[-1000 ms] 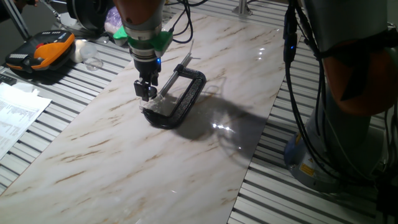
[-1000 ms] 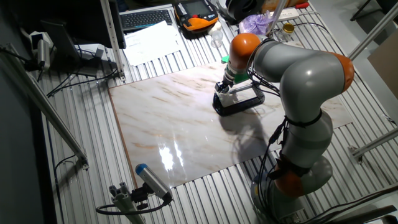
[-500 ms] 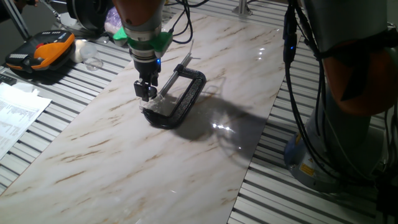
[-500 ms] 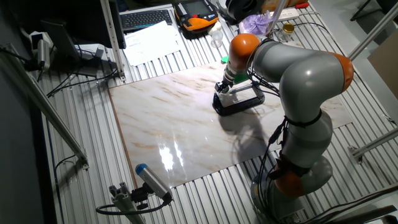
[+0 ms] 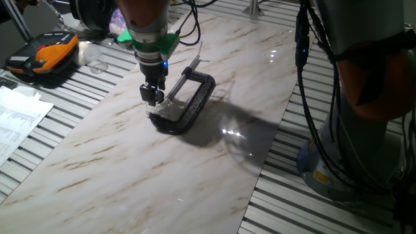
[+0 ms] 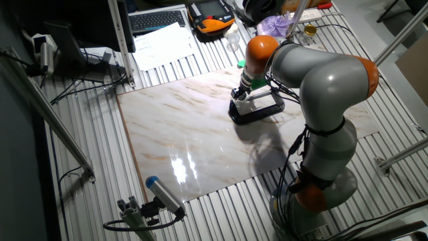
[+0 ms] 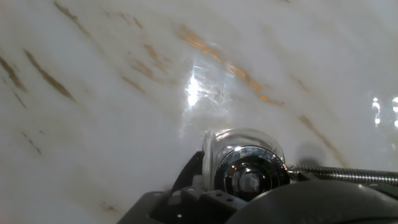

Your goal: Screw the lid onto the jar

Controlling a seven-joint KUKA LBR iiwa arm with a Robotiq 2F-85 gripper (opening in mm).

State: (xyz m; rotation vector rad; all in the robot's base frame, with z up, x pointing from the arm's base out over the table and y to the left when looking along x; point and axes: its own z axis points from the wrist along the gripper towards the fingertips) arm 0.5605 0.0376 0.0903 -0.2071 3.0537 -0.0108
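In the hand view, nearest the camera, we see the small round silvery metal lid (image 7: 250,176), shiny at the rim and darker at the centre. It sits on top of the small clear cylindrical jar (image 7: 239,142), whose glassy wall shows around and above the lid. Just right of the lid a threaded steel screw rod (image 7: 348,175) runs off toward the frame edge. Dark gripper parts fill the bottom edge of this view, but the fingertips themselves are out of sight.

From one fixed view, the two-finger gripper (image 5: 153,99) hangs straight down over the near end of the big black C-clamp (image 5: 190,104), and the jar (image 5: 158,112) appears as a pale clear patch directly beneath the fingers, inside the clamp's near end. The fingers stand close together at the jar top; we cannot tell whether they press on the lid. The lid itself is hidden by the fingers here.

The clamp lies flat on the white marble-patterned tabletop (image 5: 162,175) with brown veins. Beyond the clamp, to its far left, an orange and black handheld device (image 5: 44,54) rests on the slatted metal bench.

In the other fixed view the gripper (image 6: 240,95) again stands over the clamp (image 6: 257,108), with the grey and orange arm (image 6: 321,73) arching behind it.
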